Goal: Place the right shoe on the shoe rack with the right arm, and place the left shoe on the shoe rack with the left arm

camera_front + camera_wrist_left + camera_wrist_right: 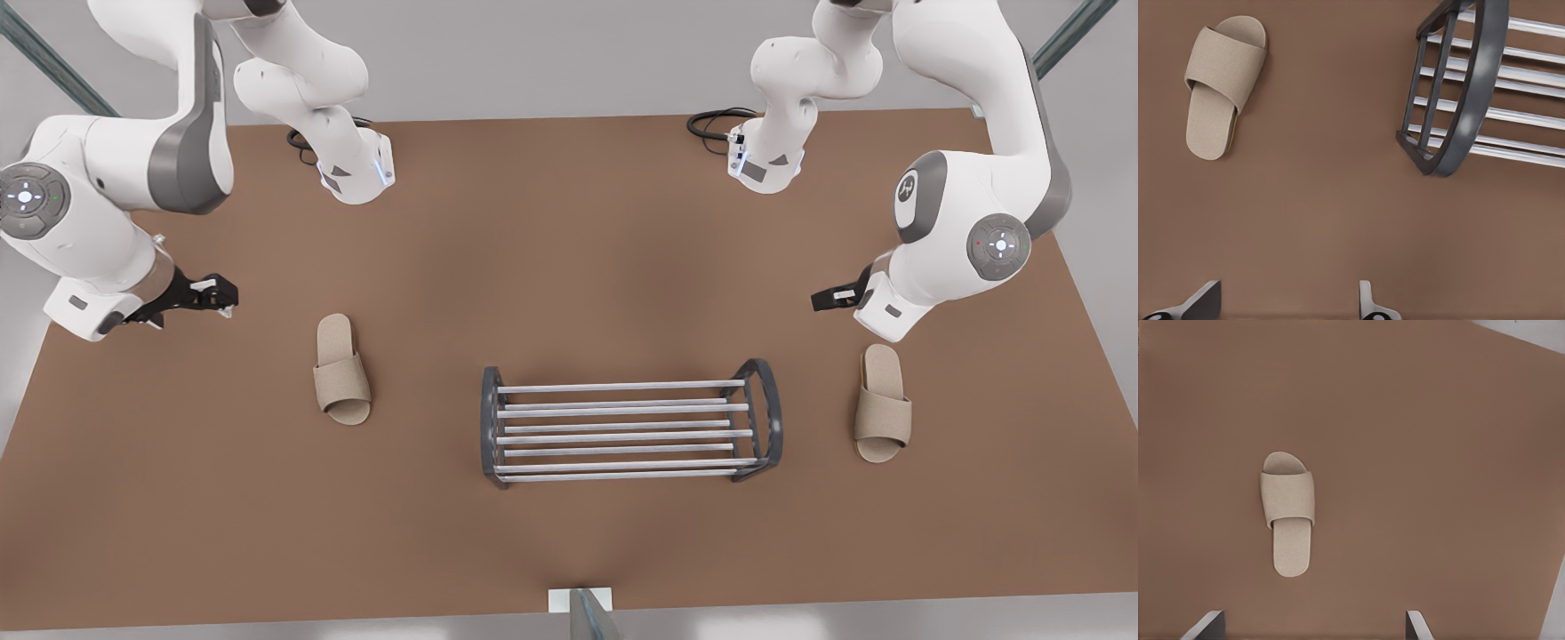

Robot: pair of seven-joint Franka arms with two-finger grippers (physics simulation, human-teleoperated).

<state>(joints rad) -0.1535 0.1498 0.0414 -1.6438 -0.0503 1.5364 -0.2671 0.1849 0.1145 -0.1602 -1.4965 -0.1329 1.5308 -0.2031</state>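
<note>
Wide brown table (569, 222), 2 white arms leaning in from its far side, and the shoe rack (622, 431) standing empty near the middle of the table's near half. It is a rigid frame of metal bars, so it needs no holding.

The right shoe (342, 369) lies flat on the front view's left, well apart from the rack. The left shoe (883, 404) lies on the front view's right, near the rack's hoop end.

These are beige slippers: light, soft and probably floppy at the sole, with a fabric band across the front. I'd pinch across that band or the sole's sides at mid-length, so the heel doesn't sag.

The right gripper (218, 293) hovers above the table, beyond its shoe's heel, wrist pitched down. Its fingers (1205, 623) are spread wide, holding nothing.

The left gripper (831, 300) mirrors it just beyond its own shoe, though the forearm hides part of it. Its fingers (1368, 303) are likewise wide apart and empty.
</note>
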